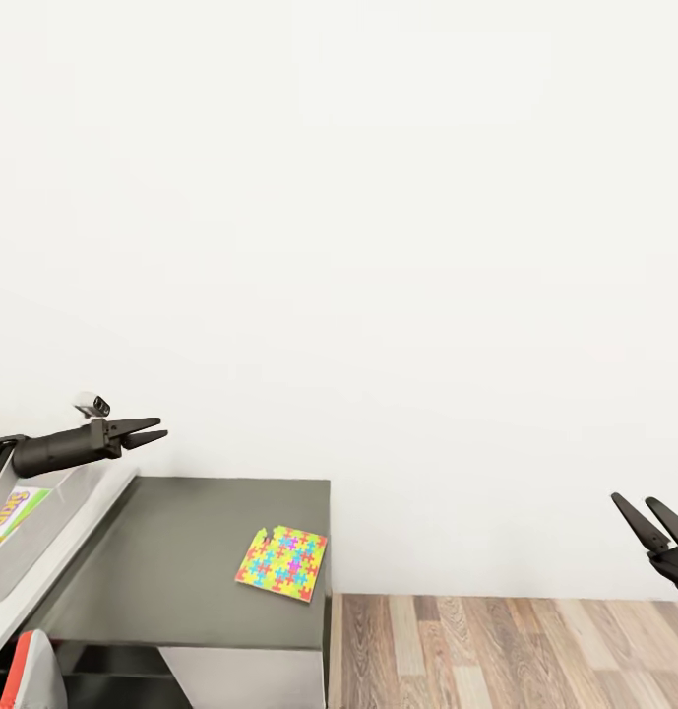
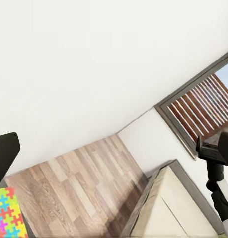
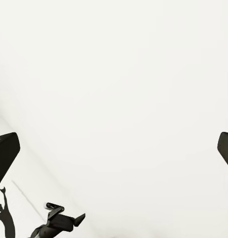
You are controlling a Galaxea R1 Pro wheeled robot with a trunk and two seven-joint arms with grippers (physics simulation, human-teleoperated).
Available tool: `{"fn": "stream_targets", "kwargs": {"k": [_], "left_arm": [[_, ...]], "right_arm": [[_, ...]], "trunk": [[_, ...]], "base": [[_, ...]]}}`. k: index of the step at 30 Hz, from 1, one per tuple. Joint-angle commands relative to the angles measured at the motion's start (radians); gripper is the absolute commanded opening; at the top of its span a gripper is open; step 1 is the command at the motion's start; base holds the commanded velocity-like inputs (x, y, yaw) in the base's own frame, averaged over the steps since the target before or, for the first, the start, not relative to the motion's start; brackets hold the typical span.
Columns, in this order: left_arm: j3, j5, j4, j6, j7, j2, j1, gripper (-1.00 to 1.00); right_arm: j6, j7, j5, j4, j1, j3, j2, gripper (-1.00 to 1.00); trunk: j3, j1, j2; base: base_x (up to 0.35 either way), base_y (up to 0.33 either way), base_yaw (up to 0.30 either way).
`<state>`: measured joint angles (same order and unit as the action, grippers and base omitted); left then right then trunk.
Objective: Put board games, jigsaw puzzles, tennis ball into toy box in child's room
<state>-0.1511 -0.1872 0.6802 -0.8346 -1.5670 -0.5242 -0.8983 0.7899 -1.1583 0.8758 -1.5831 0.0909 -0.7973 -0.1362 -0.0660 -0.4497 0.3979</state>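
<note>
One jigsaw puzzle (image 1: 282, 563) of bright interlocking pieces lies flat near the right edge of the table's lower dark grey section (image 1: 171, 561); its corner (image 2: 4, 215) also shows in the left wrist view. At the far left the light grey toy box (image 1: 58, 507) stands on the pale desk top, with a colourful board game (image 1: 12, 512) lying inside. My left gripper (image 1: 156, 428) hovers open above the toy box's right rim, pointing right. Open and holding nothing, my right gripper (image 1: 653, 524) hangs at the far right above the floor.
A plain white wall fills the background. Wood-plank floor (image 1: 516, 650) lies right of the table. A red-and-white object (image 1: 29, 675) sits at the bottom left. The left wrist view shows a cream bed (image 2: 176, 208) and a slatted window (image 2: 203, 111).
</note>
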Motion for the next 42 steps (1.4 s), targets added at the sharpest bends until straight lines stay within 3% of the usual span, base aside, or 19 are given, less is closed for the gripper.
{"fn": "stream_targets", "kwargs": {"k": [1,11,31,35,38,42], "left_arm": [[0.0,0.0,0.0,-0.011,-0.004,0.0,-0.001,1.0],[0.001,0.0,0.0,-0.011,-0.004,0.0,-0.001,1.0],[0.001,0.0,0.0,-0.011,-0.004,0.0,-0.001,1.0],[0.001,0.001,0.001,-0.011,-0.004,0.005,-0.001,1.0],[0.002,0.001,0.001,-0.011,-0.004,0.008,-0.001,1.0],[0.021,0.003,0.001,-0.012,-0.004,0.011,-0.001,1.0]], "right_arm": [[0.006,0.003,0.003,0.0,0.001,0.0,0.0,1.0],[0.008,0.144,0.004,-0.001,0.001,0.004,0.003,1.0],[0.008,0.187,0.003,-0.007,0.001,0.013,0.004,1.0],[0.008,0.249,0.003,-0.011,0.001,0.017,0.004,1.0],[0.009,0.305,0.003,-0.012,0.002,0.042,0.003,1.0],[0.018,0.457,0.003,-0.011,0.003,0.093,-0.007,1.0]], "trunk": [[-0.001,0.0,0.002],[0.001,0.0,0.002],[0.001,0.0,0.002],[0.001,0.0,0.002],[0.001,0.0,0.002],[0.001,0.0,0.002]], "base": [[-0.136,0.0,-0.124],[-0.031,0.0,-0.028],[0.0,0.0,0.0],[0.0,0.0,0.0],[0.0,0.0,0.0],[0.0,0.0,0.0]]}}
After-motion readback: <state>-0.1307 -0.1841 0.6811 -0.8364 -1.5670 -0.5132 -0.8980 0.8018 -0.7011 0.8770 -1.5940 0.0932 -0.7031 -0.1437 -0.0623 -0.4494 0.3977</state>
